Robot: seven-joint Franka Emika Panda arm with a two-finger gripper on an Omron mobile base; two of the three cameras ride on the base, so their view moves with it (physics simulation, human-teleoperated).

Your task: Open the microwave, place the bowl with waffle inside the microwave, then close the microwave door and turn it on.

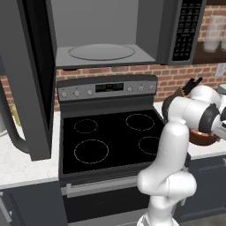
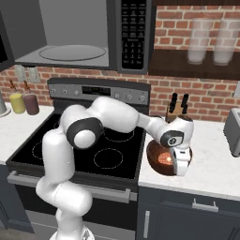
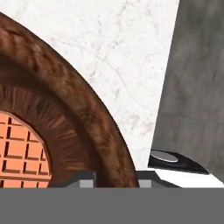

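White counter [image 2: 206, 173] carries the bowl [image 2: 157, 157]; jaws straddle its rim, grip unclear.

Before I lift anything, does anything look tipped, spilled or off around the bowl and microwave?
Nothing stands out. The bowl sits upright on the counter right of the stove, waffle flat inside it. The gripper straddles the bowl's rim. The microwave door hangs wide open and the turntable is bare.
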